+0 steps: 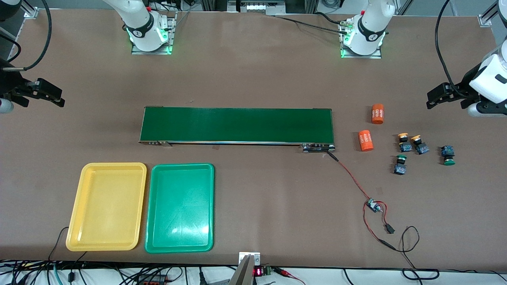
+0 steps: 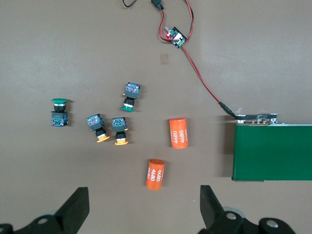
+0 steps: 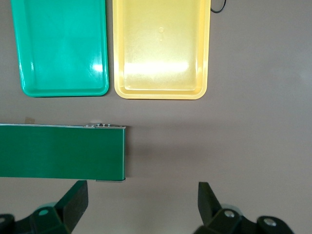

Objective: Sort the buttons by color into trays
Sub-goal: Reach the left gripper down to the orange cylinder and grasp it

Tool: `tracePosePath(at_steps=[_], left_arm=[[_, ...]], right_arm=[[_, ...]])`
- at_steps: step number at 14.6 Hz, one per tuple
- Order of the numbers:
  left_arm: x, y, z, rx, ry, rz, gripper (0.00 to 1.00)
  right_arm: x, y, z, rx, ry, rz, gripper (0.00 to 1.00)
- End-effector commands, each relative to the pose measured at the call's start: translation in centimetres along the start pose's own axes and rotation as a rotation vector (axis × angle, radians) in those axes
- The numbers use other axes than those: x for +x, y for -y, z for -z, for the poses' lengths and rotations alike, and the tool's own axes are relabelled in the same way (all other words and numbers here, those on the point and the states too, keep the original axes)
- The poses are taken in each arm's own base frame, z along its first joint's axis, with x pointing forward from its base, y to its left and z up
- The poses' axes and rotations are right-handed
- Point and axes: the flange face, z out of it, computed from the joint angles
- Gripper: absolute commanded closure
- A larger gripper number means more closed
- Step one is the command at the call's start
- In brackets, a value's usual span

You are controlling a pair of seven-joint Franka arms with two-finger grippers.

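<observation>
Four buttons lie on the table at the left arm's end. Two have yellow-orange caps (image 1: 403,137) (image 1: 416,138) and two have green caps (image 1: 401,160) (image 1: 448,160). The left wrist view shows them too: yellow (image 2: 97,127) (image 2: 119,130), green (image 2: 59,112) (image 2: 130,96). The yellow tray (image 1: 107,206) and green tray (image 1: 180,208) lie side by side, empty, near the front camera toward the right arm's end. They also show in the right wrist view, yellow tray (image 3: 161,48) and green tray (image 3: 61,46). My left gripper (image 1: 435,97) (image 2: 144,209) is open and empty, up over bare table beside the buttons. My right gripper (image 1: 55,97) (image 3: 141,202) is open and empty, over bare table off the conveyor's end.
A long dark-green conveyor belt (image 1: 237,124) lies across the middle. Two orange cylinders with white print (image 1: 377,113) (image 1: 366,140) lie between it and the buttons. A red-and-black wire with a small circuit board (image 1: 373,206) trails from the conveyor toward the front edge.
</observation>
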Motion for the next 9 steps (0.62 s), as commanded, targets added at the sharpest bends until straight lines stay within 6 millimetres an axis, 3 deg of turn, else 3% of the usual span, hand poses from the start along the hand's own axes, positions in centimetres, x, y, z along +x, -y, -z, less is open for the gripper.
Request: tracePosePath(at_steps=[1, 4, 9], left_arm=[[0.6, 0.1, 0.6, -0.006, -0.008, -0.015, 0.0], [0.6, 0.3, 0.6, -0.006, -0.007, -0.01, 0.0], [1.3, 0.3, -1.7, -0.009, 0.087, -0.004, 0.0]], right_arm=[[-0.7, -1.3, 0.1, -0.013, -0.003, -0.013, 0.0], [-0.7, -1.3, 0.1, -0.013, -0.003, -0.013, 0.0], [-0.6, -1.6, -0.1, -0.014, -0.005, -0.018, 0.0]])
